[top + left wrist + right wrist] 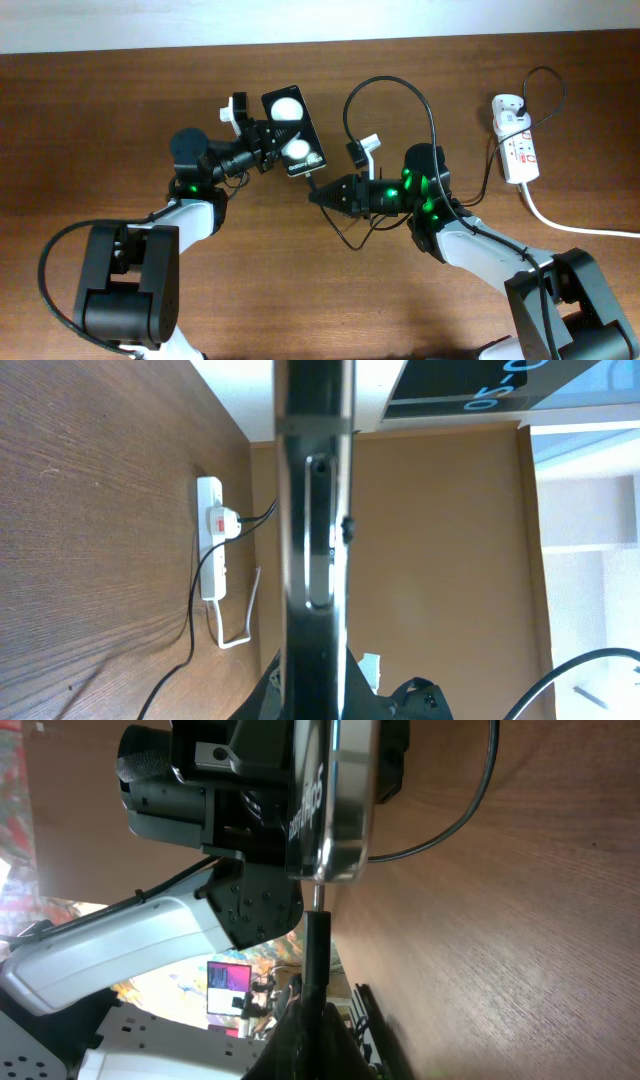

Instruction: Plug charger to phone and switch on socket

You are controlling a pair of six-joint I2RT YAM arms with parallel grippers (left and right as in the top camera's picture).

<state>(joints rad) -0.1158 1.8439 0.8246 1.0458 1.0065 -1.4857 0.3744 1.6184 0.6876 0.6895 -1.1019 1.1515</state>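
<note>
Works over a wide wooden table [100, 80]. Holds the phone [293, 133] near the table's middle, apparently clear of the wood, with the left gripper [266, 140] clamped on one long side. Leaves the socket [515, 140] well apart at the right edge, red switch marks showing, not yet touched. Pinches the charger [315, 950] on its stiff stem in the closed right gripper [322, 196], with the plug tip [316, 898] at the phone's lower end; cannot tell if already seated. Probably a glossy, slippery and breakable phone, so better clamped on the edges; a limp thin cable, so better taken by the stiff plug body. Shows small white writing near the phone's lower end, too small to read.
</note>
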